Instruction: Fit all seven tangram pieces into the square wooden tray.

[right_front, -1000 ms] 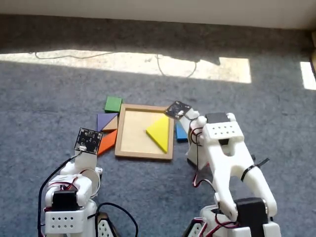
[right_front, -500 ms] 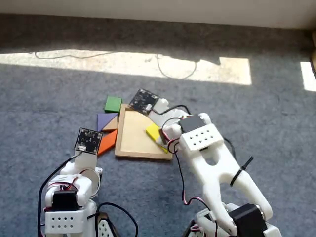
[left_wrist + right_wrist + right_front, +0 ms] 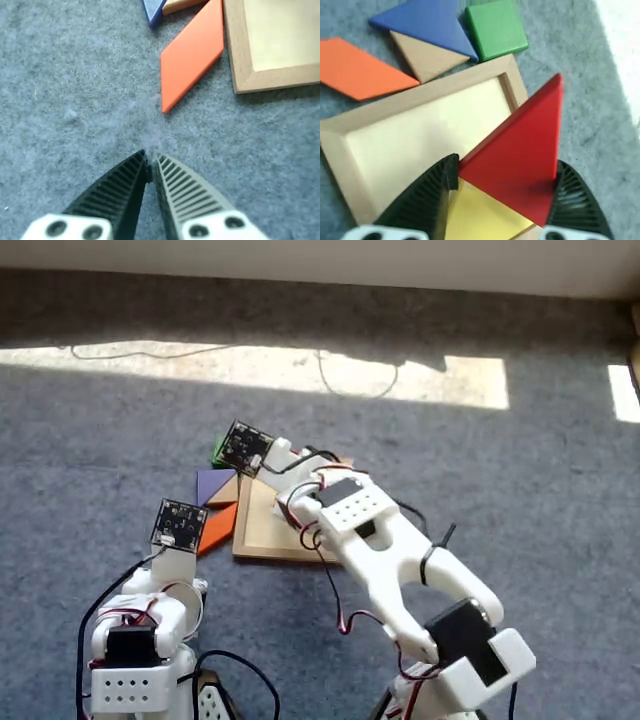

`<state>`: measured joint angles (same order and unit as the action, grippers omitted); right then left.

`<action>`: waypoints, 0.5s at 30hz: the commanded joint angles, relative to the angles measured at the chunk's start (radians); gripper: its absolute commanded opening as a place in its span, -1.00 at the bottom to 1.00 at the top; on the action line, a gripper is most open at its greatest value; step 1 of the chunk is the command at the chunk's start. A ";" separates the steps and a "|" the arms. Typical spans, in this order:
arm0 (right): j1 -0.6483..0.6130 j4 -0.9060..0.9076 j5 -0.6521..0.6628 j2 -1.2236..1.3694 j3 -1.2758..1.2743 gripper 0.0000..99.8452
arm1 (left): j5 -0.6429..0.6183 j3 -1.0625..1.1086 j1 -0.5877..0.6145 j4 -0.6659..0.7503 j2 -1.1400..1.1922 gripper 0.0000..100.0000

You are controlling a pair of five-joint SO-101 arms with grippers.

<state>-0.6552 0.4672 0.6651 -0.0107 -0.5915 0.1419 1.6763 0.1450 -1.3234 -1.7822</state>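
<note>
Only the yellow triangle [image 3: 480, 220] lies in the square wooden tray [image 3: 420, 100]. The right tool [image 3: 505, 165] grips a red triangle [image 3: 520, 160] above it. The orange parallelogram [image 3: 192, 55], blue triangle [image 3: 427, 22], tan triangle [image 3: 425, 57] and green square [image 3: 496, 29] remain outside. The left tool [image 3: 150, 157] is closed and empty.

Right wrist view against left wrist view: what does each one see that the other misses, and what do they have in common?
Right wrist view, not the left: the right gripper holding the red triangle, a yellow piece beneath it, and the green square on the carpet. Left wrist view, not the right: the left gripper, fingers closed on nothing, above the carpet. Both: the orange parallelogram, the blue triangle, the tan triangle and the wooden tray.
</note>
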 commanded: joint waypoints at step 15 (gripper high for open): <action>-0.012 0.068 -0.014 0.122 0.189 -0.37 | 0.006 0.019 0.005 -0.003 -0.035 -0.99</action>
<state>-0.6552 0.4841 0.6651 0.1335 -0.4703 0.1419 1.6763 0.1450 -1.3234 -1.7822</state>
